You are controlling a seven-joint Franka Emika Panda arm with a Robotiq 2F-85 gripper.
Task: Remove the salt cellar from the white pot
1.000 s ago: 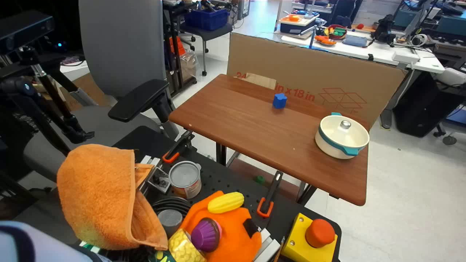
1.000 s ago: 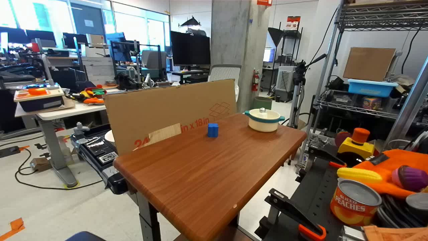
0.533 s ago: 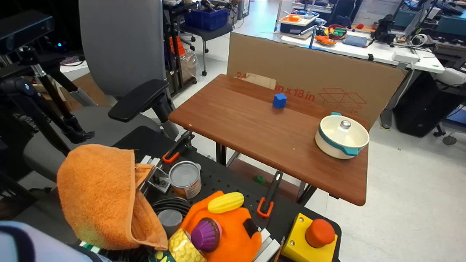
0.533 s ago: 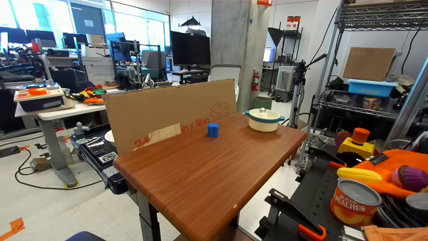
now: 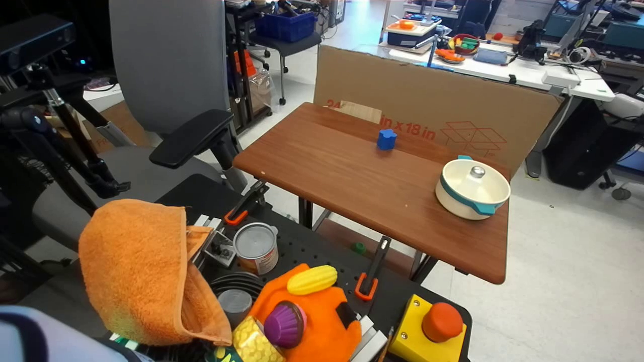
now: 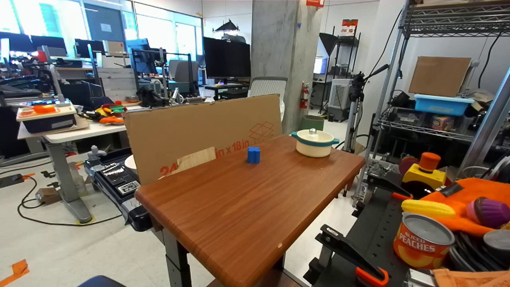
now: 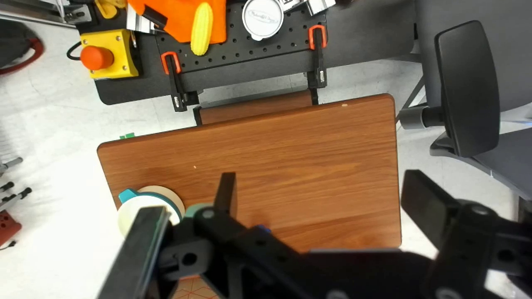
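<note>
Since my gripper [image 7: 318, 189] is spread wide and holds nothing, I'd best centre it over the salt cellar standing in the white pot [image 6: 313, 150], pinch near its silvery top, and lift straight up before moving sideways.

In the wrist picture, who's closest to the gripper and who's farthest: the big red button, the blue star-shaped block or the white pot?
1. Blue star-shaped block: lower middle, mostly hidden behind the gripper.
2. White pot: left, on the wooden table.
3. Red emergency stop button: upper left, on its yellow box.
</note>
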